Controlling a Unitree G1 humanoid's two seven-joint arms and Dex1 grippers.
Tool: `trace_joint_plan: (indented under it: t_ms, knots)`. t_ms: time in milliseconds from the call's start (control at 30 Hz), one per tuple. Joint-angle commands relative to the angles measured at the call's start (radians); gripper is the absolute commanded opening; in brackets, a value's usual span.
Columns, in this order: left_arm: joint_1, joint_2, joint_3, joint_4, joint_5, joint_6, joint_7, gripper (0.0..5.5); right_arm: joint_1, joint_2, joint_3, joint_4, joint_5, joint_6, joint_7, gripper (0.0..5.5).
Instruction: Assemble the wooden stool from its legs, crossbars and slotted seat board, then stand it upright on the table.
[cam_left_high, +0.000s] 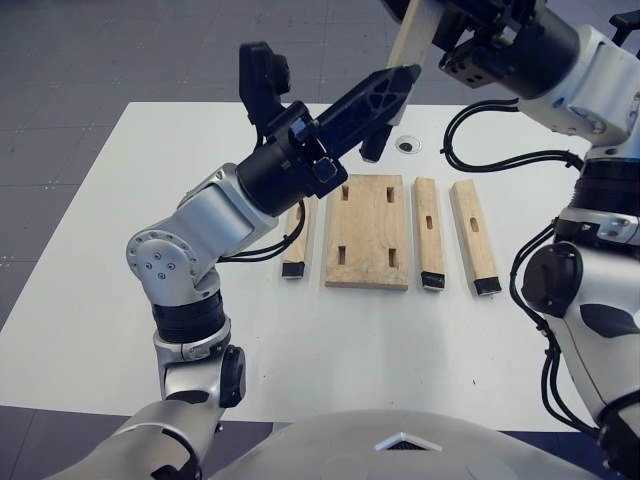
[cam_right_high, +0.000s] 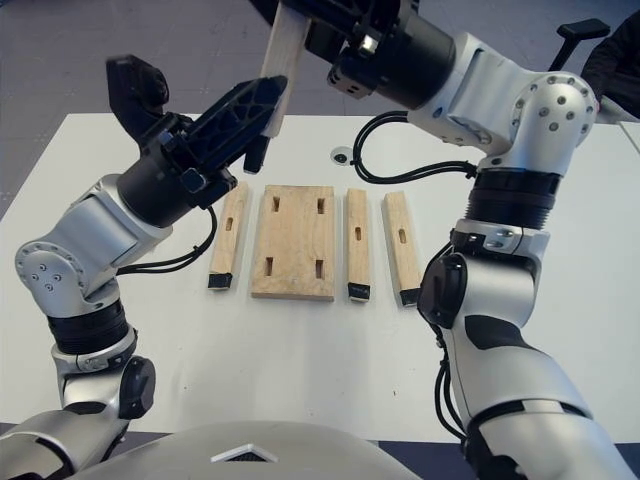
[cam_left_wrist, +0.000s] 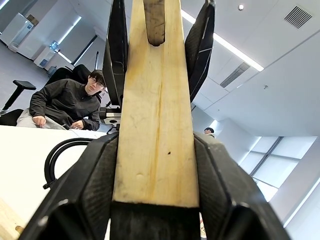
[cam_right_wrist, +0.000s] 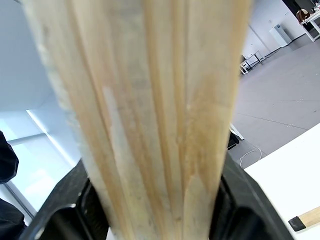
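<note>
While the board (cam_right_high: 292, 241) lies on the desk (cam_right_high: 300, 360), left fingers (cam_left_wrist: 85, 195) and right fingers (cam_right_wrist: 65, 215) both clamp one raised leg (cam_right_high: 281, 50).

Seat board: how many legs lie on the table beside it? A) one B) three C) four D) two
B: the left leg lies left of the seat board, the near right leg and far right leg lie right of it; the held leg is in the air.
</note>
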Motion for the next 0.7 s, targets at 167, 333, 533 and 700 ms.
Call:
trace_joint_plan:
  t_ms: [167,333,533,700]
  knots:
    - [0.021,0.056,0.012,0.061,0.036,-0.038,-0.022,2.04,0.018,-0.172,0.094,-0.026,-0.185,-0.006,0.357,2.11]
    - [0.012,0.117,0.043,0.101,0.051,-0.042,-0.061,3.03,0.071,-0.217,0.184,0.019,-0.423,-0.234,0.598,2.09]
    - [-0.040,0.543,-0.431,0.002,0.851,-0.097,-0.327,3.22,0.086,-0.216,0.230,0.111,-0.603,-0.381,0.722,2.09]
    - [-0.120,0.720,-0.826,-0.055,1.354,-0.237,-0.595,3.22,0.071,-0.183,0.202,0.128,-0.639,-0.418,0.693,2.09]
